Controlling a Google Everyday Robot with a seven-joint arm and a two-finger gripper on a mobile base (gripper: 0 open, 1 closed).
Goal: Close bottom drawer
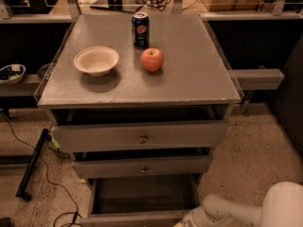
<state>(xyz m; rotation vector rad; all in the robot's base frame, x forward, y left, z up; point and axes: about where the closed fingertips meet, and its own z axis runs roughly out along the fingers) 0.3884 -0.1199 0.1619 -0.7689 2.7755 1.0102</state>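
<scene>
You see the bottom drawer [142,196] pulled out at lower centre; the gripper [188,220] sits by its front right corner, bottom edge. Grip state: cannot tell.

Support: a grey cabinet top [199,74], flat and square, seen from above and in front.
Bowl: a pale, shallow bowl [96,60] stands upright on the left half of the top.
Can: a dark blue can [140,29] stands upright near the middle of the top, about mid-width.
Apple: a red apple [152,59] sits just in front of the can and to the right of the bowl, apart from both.
Floor: speckled floor [251,164] carries the cabinet; a black bar [32,164] and a thin cable [23,143] lie on it at the left.
Bottom drawer: the bottom drawer [142,195] stands pulled out low over the floor.
Gripper: the gripper [188,220] is at the lower edge of the view, by the right end of that drawer's front.
</scene>
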